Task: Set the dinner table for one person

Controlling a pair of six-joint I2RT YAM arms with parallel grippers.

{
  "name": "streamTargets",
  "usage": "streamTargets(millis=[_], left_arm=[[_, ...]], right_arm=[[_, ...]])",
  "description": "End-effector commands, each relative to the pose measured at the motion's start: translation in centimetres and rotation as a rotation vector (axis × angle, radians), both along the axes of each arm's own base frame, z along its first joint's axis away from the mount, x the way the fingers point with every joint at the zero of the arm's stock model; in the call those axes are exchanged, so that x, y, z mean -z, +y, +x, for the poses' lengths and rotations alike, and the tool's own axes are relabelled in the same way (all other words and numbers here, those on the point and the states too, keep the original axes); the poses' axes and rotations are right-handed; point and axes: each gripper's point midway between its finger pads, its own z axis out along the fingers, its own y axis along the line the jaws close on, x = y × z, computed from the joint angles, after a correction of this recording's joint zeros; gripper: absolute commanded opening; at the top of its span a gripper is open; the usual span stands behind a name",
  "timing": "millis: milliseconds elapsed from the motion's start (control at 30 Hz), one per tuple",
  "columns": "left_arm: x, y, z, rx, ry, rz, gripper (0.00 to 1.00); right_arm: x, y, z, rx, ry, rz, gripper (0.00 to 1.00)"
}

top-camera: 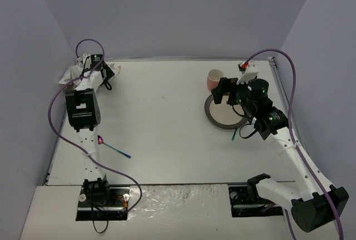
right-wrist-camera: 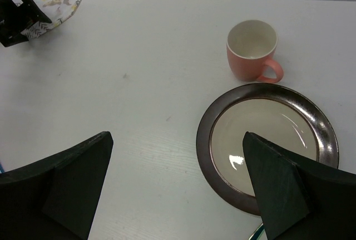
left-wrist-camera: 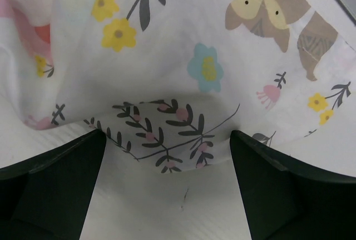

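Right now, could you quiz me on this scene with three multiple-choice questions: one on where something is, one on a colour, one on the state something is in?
1. Where is the mug?
A. On the plate
B. On the table, just beyond the plate
C. Upside down at the near edge

2. What colour is the mug outside?
A. Blue
B. Green
C. Pink

3. How is the right gripper?
A. Shut on the mug
B. Open, holding nothing
C. Shut on the plate

Answers: 1 B, it stands upright on bare table past the plate's far rim. 2 C, its wall is pink and its inside white. 3 B, its fingers stand wide apart with nothing between them.
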Motion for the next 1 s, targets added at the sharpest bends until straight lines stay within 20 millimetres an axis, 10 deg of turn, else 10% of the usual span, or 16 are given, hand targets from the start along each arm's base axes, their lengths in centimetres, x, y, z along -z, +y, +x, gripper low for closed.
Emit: streamTargets(millis=[0, 133, 200, 367, 500, 700, 833, 967], left_arm=[[-2.6, 1.2, 3.1, -0.028, -0.140, -0.009, 0.86], [-0.9, 1.0, 3.6, -0.003, -0.113, -0.026, 0.69], [-0.5, 0.7, 3.8, 0.025, -0.103, -0.029, 0.43], [-4.4, -0.3, 4.0, 0.123, -0.121, -0.017, 0.00], [-12.7, -3.3, 2.6, 0.286, -0.156, 0.003, 0.00], [-24.9, -9.7, -4.9, 0.489, -0.177, 0.030, 0.00], [-25.8, -15.2, -10.8, 0.572, -0.111, 0.027, 0.00], [-20.5, -21.8, -17.1, 0.660, -0.031, -0.052, 0.01]], right_arm=[[-3.9, 1.3, 0.8, -0.041, -0.106, 0.060, 1.00], [-3.8, 1.6, 0.8, -0.047, -0.100, 0.066, 1.00], [-3.8, 1.8, 0.7, -0.057, -0.099, 0.065, 1.00], [-4.0, 2.0, 0.6, -0.073, -0.106, 0.061, 0.99], [-4.6, 2.3, 0.6, -0.092, -0.121, 0.051, 1.00], [-5.3, 3.1, 0.6, -0.137, -0.140, 0.039, 1.00], [-4.8, 3.8, 0.6, -0.168, -0.124, 0.043, 1.00], [-3.1, 4.2, 0.2, -0.182, -0.085, 0.045, 1.00]])
